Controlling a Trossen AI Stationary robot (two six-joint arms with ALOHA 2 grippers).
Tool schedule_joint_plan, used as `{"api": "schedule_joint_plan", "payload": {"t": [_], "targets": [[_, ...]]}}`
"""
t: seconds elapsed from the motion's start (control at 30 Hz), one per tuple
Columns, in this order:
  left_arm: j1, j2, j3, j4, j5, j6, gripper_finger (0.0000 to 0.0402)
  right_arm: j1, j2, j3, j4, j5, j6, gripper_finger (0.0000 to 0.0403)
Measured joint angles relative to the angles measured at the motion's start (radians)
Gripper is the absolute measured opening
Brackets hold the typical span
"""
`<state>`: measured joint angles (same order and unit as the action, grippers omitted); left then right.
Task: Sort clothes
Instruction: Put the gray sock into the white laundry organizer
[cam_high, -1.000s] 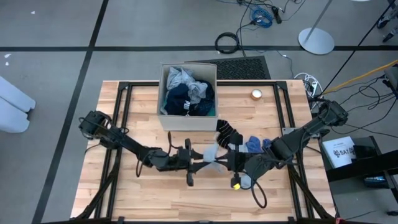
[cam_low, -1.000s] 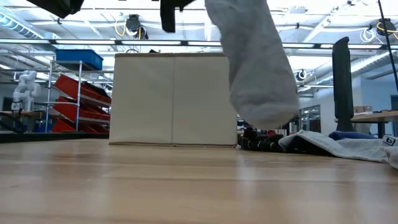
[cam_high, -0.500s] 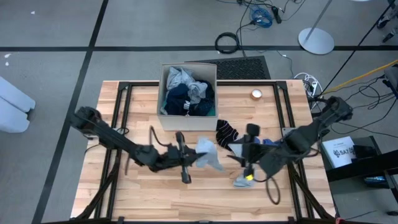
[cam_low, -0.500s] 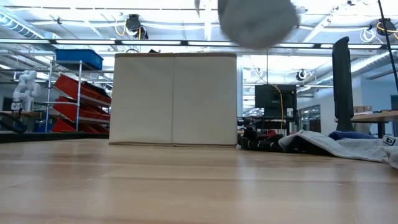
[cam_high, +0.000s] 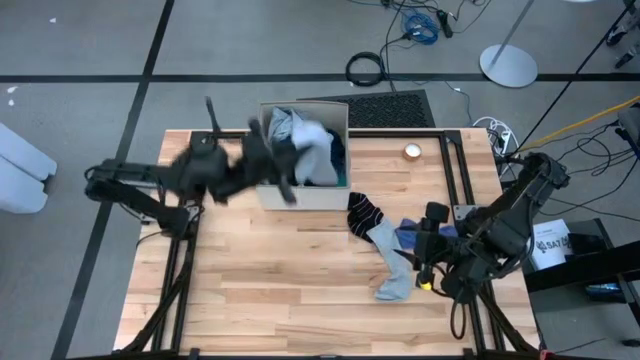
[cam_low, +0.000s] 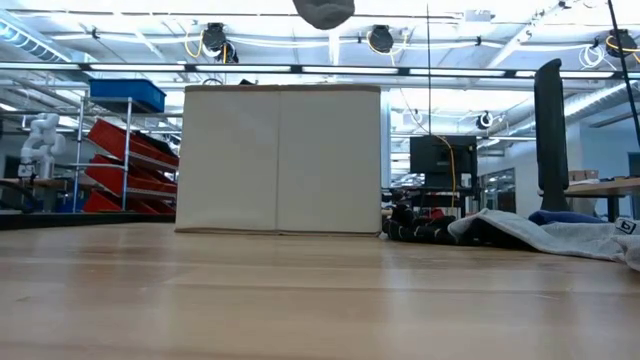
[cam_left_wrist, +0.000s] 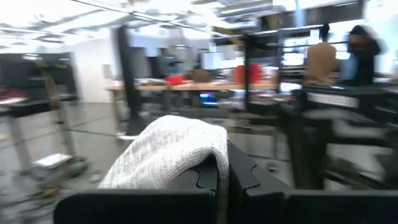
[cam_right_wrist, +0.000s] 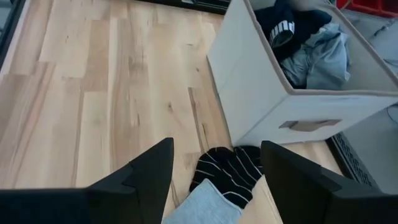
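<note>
While my left hand gripped a grey garment at the beige box's upper-centre rim | right hand open, lower right, nearest grey sock | drop straight into box.

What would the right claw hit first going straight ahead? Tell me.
Likely the striped black sock lying between its open fingers just ahead of the right claw, with the grey sock partly over it; the box stands farther on. Depth is uncertain.

A robotics lab or workshop: red storage bins on racks, a white humanoid robot, overhead lights, floor cables.
</note>
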<state>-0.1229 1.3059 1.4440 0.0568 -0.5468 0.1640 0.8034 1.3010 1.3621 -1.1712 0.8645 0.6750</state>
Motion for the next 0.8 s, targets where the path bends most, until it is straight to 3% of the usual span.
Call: {"api": "schedule_joint_plan", "payload": {"t": [0.17,0.43,0.8], "targets": [[0.212,0.012,0.113,-0.130,0.089,-0.104,0.0001,0.020,0.000,0.000,-0.037,0.000,-0.007,0.0227],[0.520,0.067,0.128,-0.179,0.314,-0.315,0.0001,0.020,-0.001,0.000,-0.069,0.000,0.020,0.0227],[0.602,0.343,0.121,-0.183,0.392,-0.296,0.0001,0.020,-0.001,0.000,-0.068,0.002,0.021,0.0226]]}}
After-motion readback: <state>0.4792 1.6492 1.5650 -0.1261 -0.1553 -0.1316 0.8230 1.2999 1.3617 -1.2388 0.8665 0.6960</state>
